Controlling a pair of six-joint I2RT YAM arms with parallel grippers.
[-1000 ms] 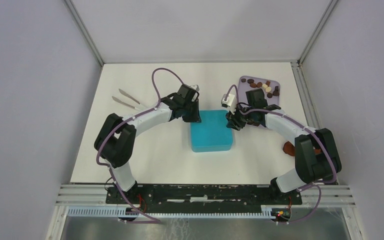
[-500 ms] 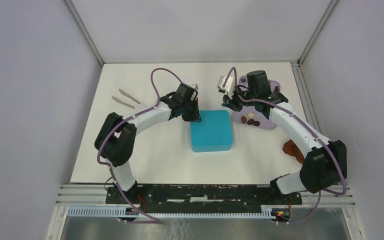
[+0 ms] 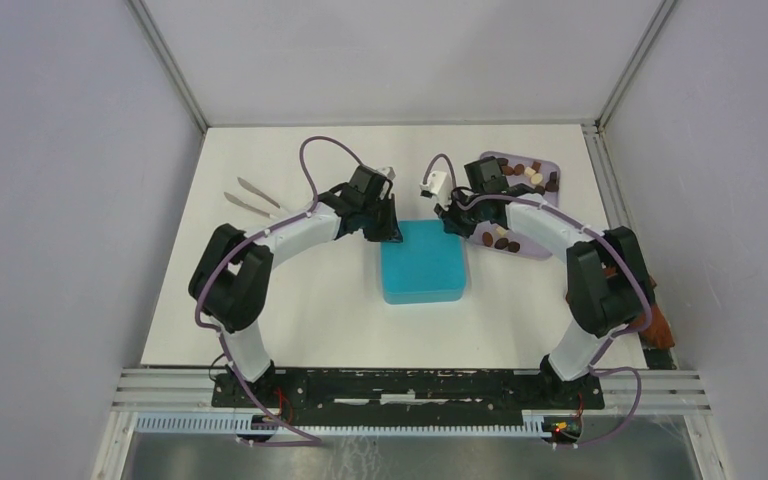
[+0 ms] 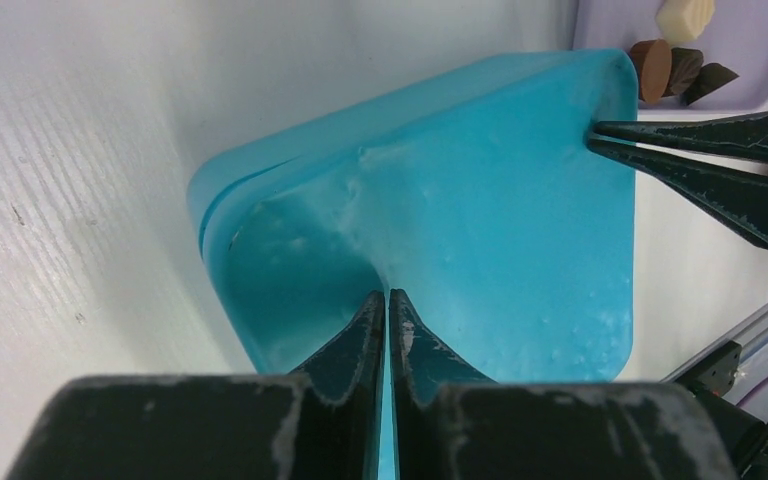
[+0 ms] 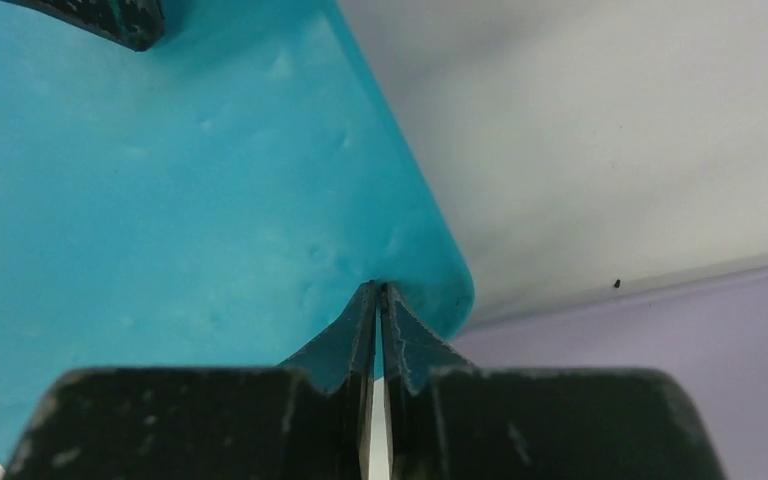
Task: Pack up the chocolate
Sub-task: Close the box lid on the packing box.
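Left claw (image 4: 388,297) clenched, right claw (image 5: 378,290) clenched too, both low over bench (image 3: 300,300). Teal box (image 3: 420,268) mid-bench, lid on; left tips press its 11 o'clock corner, right tips its 1 o'clock corner. Cannot tell if lid lip caught between either pair. Likely paired corner hold to pry lid, since nothing packs while shut. Lavender tray (image 5: 660,340) just beside box at 2 o'clock, close for short carries. Tongs (image 3: 250,198) apart at 10 o'clock. Chocolate (image 4: 652,68) sits on tray, outside box.

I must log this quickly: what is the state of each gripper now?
Left gripper: closed, tips against the teal box near its corner.
Right gripper: closed at the box's corner; grip cannot be told.
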